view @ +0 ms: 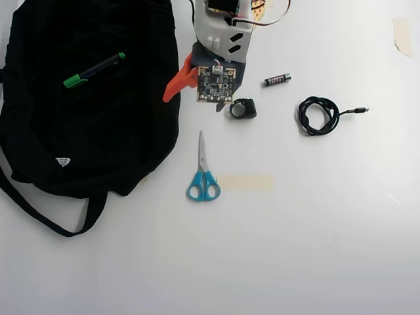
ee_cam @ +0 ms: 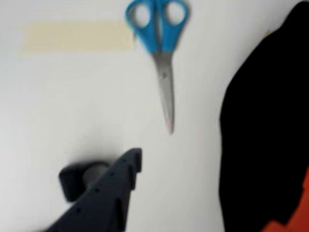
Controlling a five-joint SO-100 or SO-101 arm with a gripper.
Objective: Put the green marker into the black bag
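In the overhead view the green marker (view: 92,71), a black barrel with a green cap, lies on top of the black bag (view: 85,131) near the bag's upper left. The bag fills the left of the table, and its edge shows at the right of the wrist view (ee_cam: 260,121). My gripper (view: 192,104) hangs just right of the bag, apart from the marker. It is open: the orange finger (view: 177,85) is swung out towards the bag, and nothing sits between it and the dark finger (ee_cam: 125,169). The marker is out of the wrist view.
Blue-handled scissors (view: 203,174) (ee_cam: 161,58) lie below the gripper, beside a strip of tan tape (view: 245,182). A small black ring-shaped part (view: 243,108) sits by the dark finger. A battery (view: 277,79) and a coiled black cable (view: 318,115) lie to the right.
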